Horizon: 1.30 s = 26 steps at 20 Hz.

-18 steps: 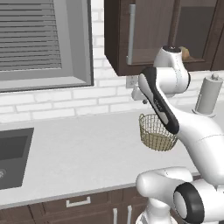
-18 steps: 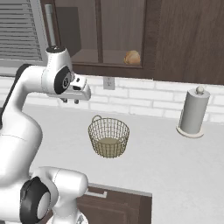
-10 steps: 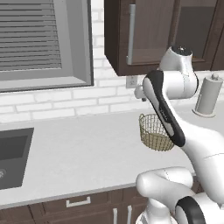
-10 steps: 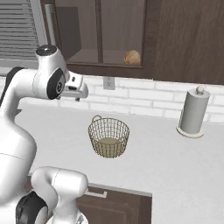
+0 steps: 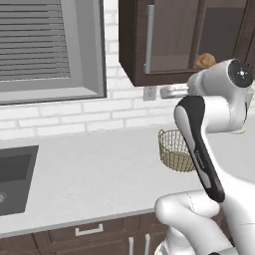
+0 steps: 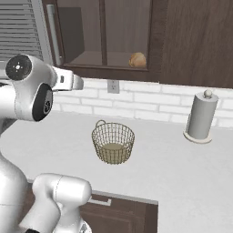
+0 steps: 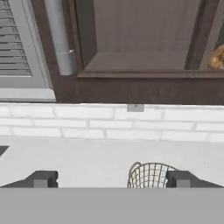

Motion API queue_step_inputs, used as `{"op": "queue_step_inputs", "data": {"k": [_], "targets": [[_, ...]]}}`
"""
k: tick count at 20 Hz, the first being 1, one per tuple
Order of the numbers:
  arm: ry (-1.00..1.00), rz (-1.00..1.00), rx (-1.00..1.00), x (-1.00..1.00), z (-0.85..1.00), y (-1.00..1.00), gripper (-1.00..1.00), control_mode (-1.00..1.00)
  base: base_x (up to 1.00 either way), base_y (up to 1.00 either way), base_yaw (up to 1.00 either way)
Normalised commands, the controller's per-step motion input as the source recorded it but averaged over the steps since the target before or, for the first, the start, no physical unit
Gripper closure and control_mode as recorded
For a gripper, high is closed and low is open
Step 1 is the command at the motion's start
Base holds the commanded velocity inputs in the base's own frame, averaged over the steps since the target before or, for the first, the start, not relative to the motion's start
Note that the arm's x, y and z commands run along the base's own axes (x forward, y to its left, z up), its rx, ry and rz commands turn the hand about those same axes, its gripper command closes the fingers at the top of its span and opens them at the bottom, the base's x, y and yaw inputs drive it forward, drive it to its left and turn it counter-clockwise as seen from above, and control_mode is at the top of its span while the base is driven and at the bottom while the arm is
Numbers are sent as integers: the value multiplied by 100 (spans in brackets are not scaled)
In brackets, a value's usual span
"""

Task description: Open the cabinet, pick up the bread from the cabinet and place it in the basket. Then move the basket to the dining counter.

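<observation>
The cabinet [image 6: 113, 36] is closed, its handle [image 7: 59, 37] running vertically along the door's left edge, and the bread [image 6: 137, 59] sits inside behind the glass. The gripper [image 7: 111, 179] is wide open and empty, facing the wall below the cabinet. The basket [image 6: 113, 142] stands upright mid-counter [image 6: 173, 168].

A white brick wall [image 5: 74, 117] runs behind a pale grey worktop [image 5: 99, 174]. At the wall's left, a grey-framed window [image 5: 50, 47] has its slatted blind [image 5: 30, 42] down. A dark sink [image 5: 15, 174] is sunk into the worktop's left end. A wall socket [image 6: 112, 86] sits high on the brick. A paper-towel holder [image 6: 200, 117] stands near the worktop's back edge at the right. Brown drawers [image 5: 89, 231] with short handles lie below the front edge.
</observation>
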Motion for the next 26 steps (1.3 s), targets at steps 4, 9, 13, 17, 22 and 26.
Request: {"op": "queue_step_inputs", "data": {"k": [4,9,13,17,22,26], "targets": [[-58,0,4,-42,58,0,-100,-100,0,0,0],[-55,0,6,-33,45,3,-100,-100,0,0,0],[-27,0,1,11,3,8,-100,-100,0,0,0],[-14,0,0,28,0,0,-100,-100,0,0,0],[-3,0,0,14,0,0,-100,-100,0,0,0],[-16,0,0,24,0,1,-100,-100,0,0,0]]}}
